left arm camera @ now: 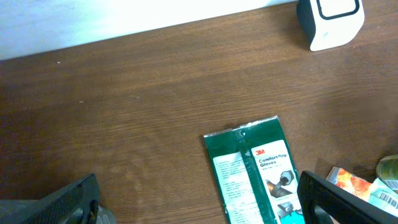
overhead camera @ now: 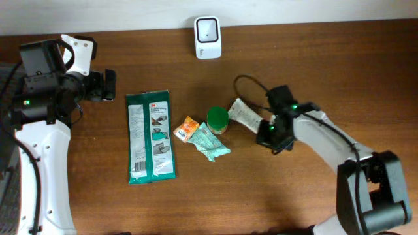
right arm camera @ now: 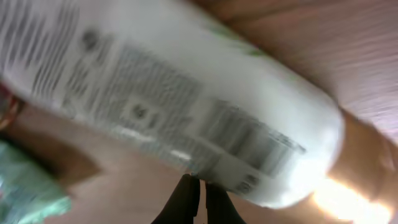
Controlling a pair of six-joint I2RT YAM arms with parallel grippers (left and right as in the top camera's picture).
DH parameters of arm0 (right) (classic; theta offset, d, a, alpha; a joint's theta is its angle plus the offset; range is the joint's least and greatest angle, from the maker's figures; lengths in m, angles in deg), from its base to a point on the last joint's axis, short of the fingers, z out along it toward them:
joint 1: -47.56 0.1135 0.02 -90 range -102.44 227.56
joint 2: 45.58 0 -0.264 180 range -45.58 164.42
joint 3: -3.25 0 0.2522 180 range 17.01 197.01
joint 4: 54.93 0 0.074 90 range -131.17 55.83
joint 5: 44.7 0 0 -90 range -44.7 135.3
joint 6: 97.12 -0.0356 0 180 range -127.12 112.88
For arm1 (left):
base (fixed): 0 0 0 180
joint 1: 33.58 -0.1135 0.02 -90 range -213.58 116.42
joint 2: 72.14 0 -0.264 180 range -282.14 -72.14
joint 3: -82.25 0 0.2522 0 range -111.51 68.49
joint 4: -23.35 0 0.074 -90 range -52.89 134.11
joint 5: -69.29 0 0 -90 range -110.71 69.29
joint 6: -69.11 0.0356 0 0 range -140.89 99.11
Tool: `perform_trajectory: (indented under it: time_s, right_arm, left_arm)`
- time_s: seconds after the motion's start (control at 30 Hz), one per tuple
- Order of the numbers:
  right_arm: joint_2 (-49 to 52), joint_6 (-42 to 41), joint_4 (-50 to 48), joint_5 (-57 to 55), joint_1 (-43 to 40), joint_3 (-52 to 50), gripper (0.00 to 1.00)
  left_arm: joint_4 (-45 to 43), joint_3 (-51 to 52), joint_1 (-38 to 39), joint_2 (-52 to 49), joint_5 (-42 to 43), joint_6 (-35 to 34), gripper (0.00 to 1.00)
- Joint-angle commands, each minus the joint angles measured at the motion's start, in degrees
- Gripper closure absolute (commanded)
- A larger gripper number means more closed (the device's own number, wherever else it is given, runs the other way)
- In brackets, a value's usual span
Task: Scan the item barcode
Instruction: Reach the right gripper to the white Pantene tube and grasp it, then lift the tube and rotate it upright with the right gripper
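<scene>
Tube [overhead camera: 245, 115], white, lies flat on the table, well apart from the scanner [overhead camera: 208, 37], nearer to the robot than it and off to its right. Its long axis runs slantwise: one end points roughly toward the scanner, the other away from it. At this far end sits the right gripper [overhead camera: 266, 130], jaws closed together. The tips meet the tube's edge, but I cannot tell if they really pinch it. Its wrist camera shows a blurred barcode [right arm camera: 255, 134] on the tube. The left gripper [overhead camera: 109, 85] stands wide open and empty, far left of the scanner, so the right arm is nearer. I judge the barcode must next be turned toward the scanner.
</scene>
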Motion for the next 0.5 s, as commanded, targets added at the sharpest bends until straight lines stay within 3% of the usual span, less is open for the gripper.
perform_trajectory:
  time_s: [0.0,0.2,0.33,0.47]
  right_arm:
    - [0.28,3.41,-1.53,-2.45,-5.25,0.61,0.96]
    - [0.28,13.44,-7.87,6.03,-8.83,2.84,0.89]
    - [0.28,13.35,-4.74,6.40,-8.83,6.62,0.82]
    - [0.98,5.81,1.01,3.17,-8.83,5.79,0.75]
  left_arm:
    - [-0.11,-0.85,-0.22,0.50,0.79,0.70,0.01]
    - [-0.11,-0.85,-0.20,0.50,0.79,0.70,0.01]
    - [-0.13,-0.85,-0.20,0.50,0.79,0.70,0.01]
    - [-0.11,-0.85,-0.20,0.50,0.79,0.70,0.01]
